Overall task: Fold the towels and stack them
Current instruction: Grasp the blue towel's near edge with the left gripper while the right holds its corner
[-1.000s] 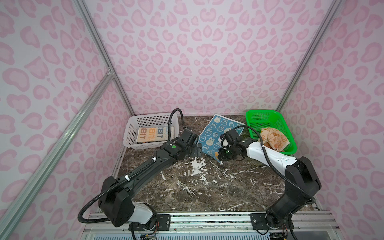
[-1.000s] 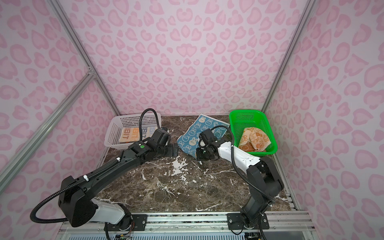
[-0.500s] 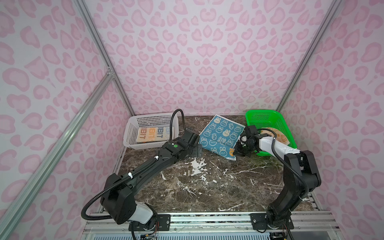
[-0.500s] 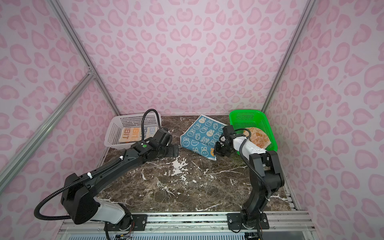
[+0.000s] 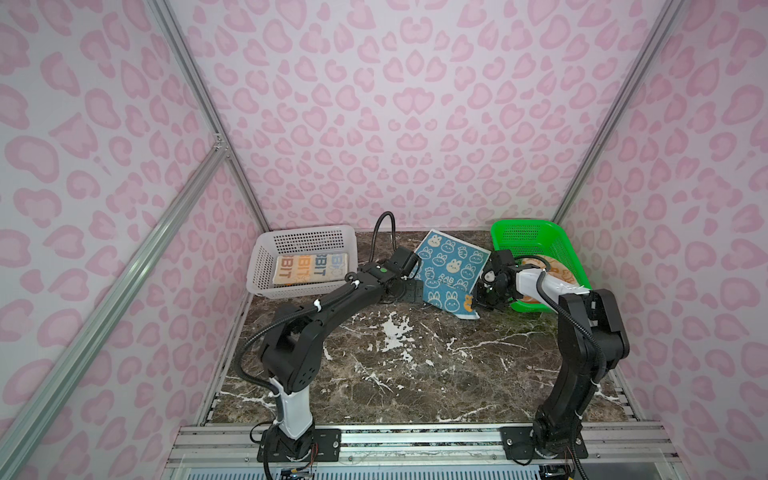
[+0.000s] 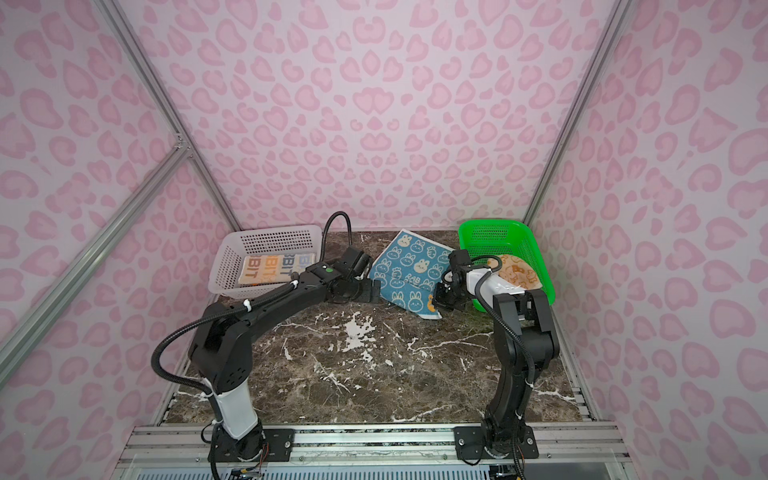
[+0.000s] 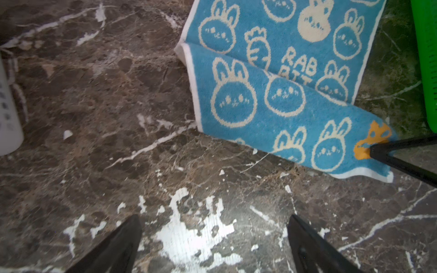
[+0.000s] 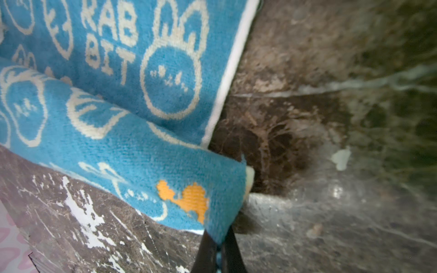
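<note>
The teal terry towel with white bunnies [image 5: 451,270] lies partly folded on the brown marble surface [image 5: 395,374]. Right fingers [image 8: 208,250] pinch its orange-marked corner; left fingers [image 7: 118,248] gape empty. The towel looks soft, light and limp, so take hold at a hemmed corner.

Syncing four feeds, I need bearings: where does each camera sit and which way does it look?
Top view: high behind the bases, down on brown marble table; left arm, right arm whole.
Top view: same perch, same table, both arms.
Left wrist: low, facing the table; open left gripper's tips.
Right wrist: close on teal bunny-print terry towel; right gripper shut on its corner.
Shared: all show that towel.
</note>
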Controlling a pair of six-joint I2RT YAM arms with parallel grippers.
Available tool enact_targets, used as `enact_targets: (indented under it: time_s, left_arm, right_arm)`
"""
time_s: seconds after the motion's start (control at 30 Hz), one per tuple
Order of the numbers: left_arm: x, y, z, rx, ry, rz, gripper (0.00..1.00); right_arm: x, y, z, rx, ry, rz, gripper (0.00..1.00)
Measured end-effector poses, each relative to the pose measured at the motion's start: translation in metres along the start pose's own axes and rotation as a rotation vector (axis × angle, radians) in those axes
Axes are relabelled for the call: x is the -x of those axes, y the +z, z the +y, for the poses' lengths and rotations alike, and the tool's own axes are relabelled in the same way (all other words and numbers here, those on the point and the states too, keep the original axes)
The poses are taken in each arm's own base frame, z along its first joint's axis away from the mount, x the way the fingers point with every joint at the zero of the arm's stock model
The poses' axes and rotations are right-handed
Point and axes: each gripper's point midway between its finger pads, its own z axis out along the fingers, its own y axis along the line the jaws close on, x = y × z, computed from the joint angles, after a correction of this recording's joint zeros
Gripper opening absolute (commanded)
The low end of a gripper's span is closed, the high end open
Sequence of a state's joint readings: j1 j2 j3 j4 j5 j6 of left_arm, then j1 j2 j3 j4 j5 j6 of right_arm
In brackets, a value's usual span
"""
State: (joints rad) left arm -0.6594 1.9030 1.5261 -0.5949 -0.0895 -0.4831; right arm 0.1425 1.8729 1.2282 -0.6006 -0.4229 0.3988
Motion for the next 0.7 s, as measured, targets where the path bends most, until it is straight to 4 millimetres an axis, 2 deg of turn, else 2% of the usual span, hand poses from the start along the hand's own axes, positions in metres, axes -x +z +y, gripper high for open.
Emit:
enact_targets:
  time_s: [0.2, 0.27, 0.43, 0.7]
  left_arm:
    - [0.008, 0.036, -0.002, -0.052, -0.035, 0.069, 0.99]
    - [0.01, 0.043, -0.002, -0.069, -0.049, 0.082, 0.94]
    - [0.013, 0.063, -0.016, -0.152, -0.071, 0.107, 0.85]
    - [0.02, 0.074, -0.029, -0.245, -0.112, 0.104, 0.67]
  right_arm:
    - [0.004, 0.0, -0.011, -0.01, 0.01, -0.001, 0.0]
    - [0.004, 0.0, -0.011, -0.01, 0.007, -0.001, 0.0]
    - [0.005, 0.002, -0.012, -0.007, 0.005, 0.0, 0.0]
    - [0.005, 0.002, -0.011, 0.0, -0.002, 0.001, 0.0]
